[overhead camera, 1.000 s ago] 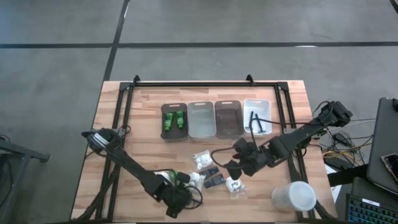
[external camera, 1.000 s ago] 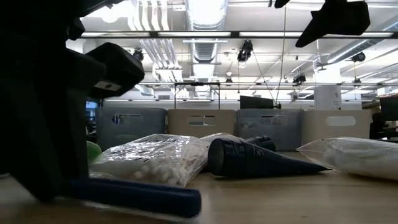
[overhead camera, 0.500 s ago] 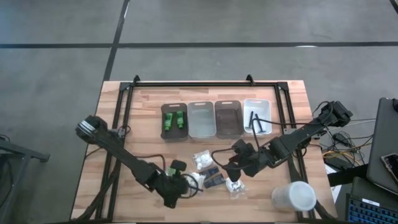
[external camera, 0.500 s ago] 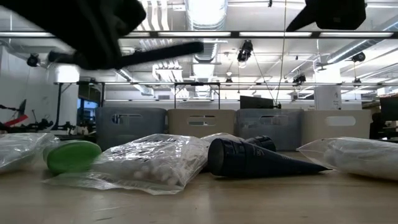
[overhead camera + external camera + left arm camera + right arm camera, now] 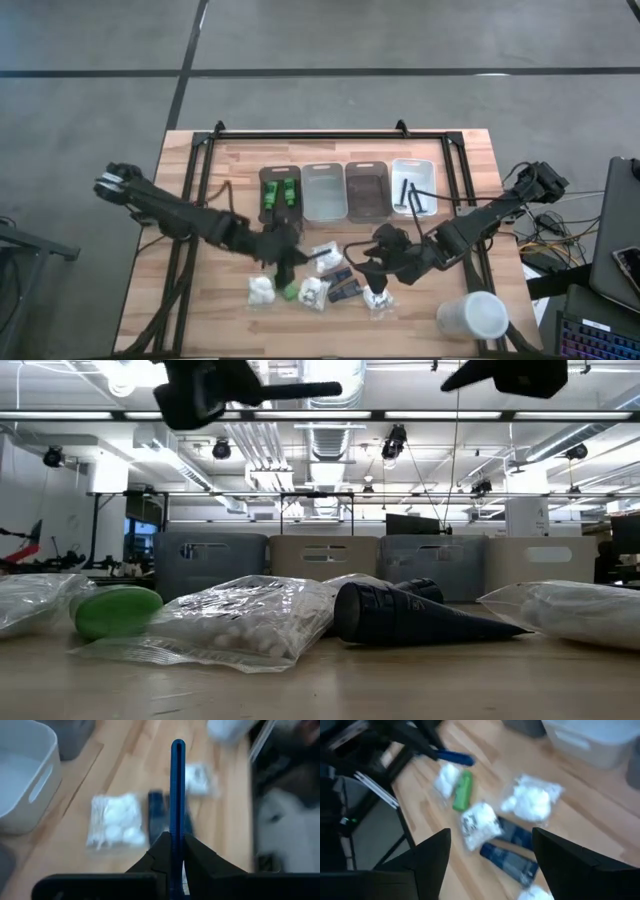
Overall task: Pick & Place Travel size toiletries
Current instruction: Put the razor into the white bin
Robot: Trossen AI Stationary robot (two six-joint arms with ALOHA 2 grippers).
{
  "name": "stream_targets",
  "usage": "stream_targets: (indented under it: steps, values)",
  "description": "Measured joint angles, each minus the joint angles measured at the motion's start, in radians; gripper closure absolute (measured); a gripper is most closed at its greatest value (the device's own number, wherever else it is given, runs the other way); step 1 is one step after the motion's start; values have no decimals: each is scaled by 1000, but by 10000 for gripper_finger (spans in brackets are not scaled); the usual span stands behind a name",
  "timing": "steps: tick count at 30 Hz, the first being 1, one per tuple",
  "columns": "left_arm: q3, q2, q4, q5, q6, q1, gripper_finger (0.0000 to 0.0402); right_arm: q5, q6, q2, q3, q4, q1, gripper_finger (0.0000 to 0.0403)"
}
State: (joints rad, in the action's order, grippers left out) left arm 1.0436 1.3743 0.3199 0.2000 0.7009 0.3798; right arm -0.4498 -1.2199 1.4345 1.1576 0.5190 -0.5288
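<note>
Wooden surface (image 5: 200,300) mid-front: left gripper (image 5: 171,845) fingers clamp blue razor stick (image 5: 177,795), long axis straight out from fingertips, above puff packets (image 5: 112,820). Right gripper (image 5: 372,268) fingers spread, empty.

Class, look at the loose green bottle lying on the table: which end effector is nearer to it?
Left. The left end effector, gripping a blue stick, hangs high above the green bottle; the right end effector hovers farther off, beyond the packets.
</note>
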Motion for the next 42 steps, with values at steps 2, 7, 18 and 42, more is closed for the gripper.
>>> stream_targets:
  steps: [2, 7, 18, 42]
  values:
    - [-52, -42, -128, -39, 36, -37, 369, -37, 31, -9, 0, -36, -3, 121]
    - [-181, -117, -445, -60, 118, -99, 369, -140, 103, -31, 0, -123, -8, 99]
    - [-396, -120, -1079, 3, 226, -168, 369, -325, 202, -45, 0, -398, 53, 64]
    - [-404, -136, -1142, -322, 302, -376, 369, -96, 229, -10, 0, -616, 300, 92]
